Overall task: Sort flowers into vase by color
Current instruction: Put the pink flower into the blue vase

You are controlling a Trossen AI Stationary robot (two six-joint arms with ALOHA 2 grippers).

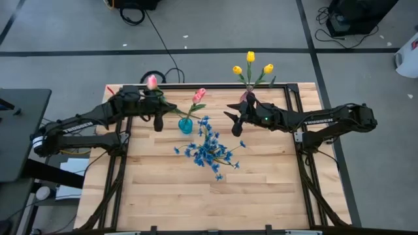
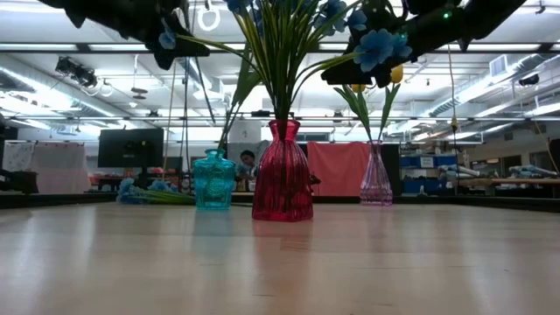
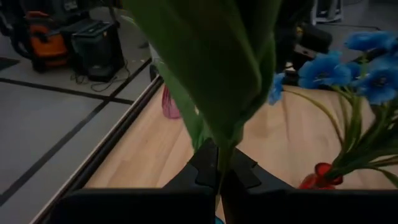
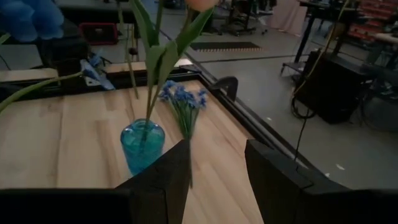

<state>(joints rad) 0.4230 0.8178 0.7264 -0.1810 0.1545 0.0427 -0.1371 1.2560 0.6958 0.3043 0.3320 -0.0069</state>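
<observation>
Nearest in the low view, across bare table (image 1: 261,196), at centre frame: red vase (image 2: 283,171), upright, packed with blue sprays (image 1: 210,151) that fan out over the middle of the high view, so blue looks largely sorted. Just behind and left of it: teal vase (image 2: 213,179), carrying two placed pink tulips (image 1: 199,95) that lean toward upper right, which marks this vase as the pink one. Above and left of the teal vase in the high view: left end effector (image 1: 157,117), pressed together on the green stem (image 3: 219,165) about midway, with the held pink tulip (image 1: 152,81) pointing to the top edge of the frame. Probably gripped around mid-stem so that the cut end can be steered into the narrow teal mouth; judged as the step in hand, with the stem not yet inside. Right of centre in the high view: right end effector (image 4: 217,165), spread and holding nothing, facing the teal vase, seemingly waiting clear of the left arm's path. Beyond the teal vase in the right wrist view, by the table's edge: loose blue spray (image 4: 182,99), lying flat and not yet sorted. Farthest, at the upper right of the table: pale pink vase (image 2: 375,179), upright, holding yellow tulips (image 1: 251,65), kept well apart from the other two colours.
</observation>
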